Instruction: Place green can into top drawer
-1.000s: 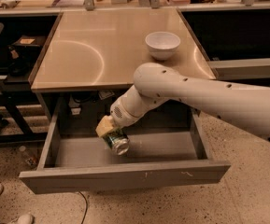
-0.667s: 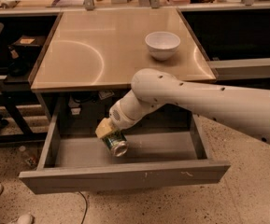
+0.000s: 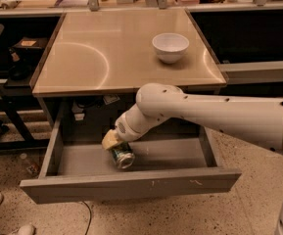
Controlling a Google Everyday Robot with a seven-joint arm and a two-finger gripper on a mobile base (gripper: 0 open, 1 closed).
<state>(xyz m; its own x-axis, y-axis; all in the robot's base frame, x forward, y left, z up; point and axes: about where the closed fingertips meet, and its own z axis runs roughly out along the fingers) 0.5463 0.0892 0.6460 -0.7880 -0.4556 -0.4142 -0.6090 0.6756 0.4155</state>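
The green can [image 3: 123, 157] sits low inside the open top drawer [image 3: 131, 187], left of its middle. It is tilted, with its shiny end facing down and toward the drawer front. Its long axis runs up and back into the gripper [image 3: 115, 146], whose jaws seem clamped on the can's upper end. The drawer floor lies just below. The white bowl [image 3: 170, 47] stands well apart on the bench [image 3: 106, 58].
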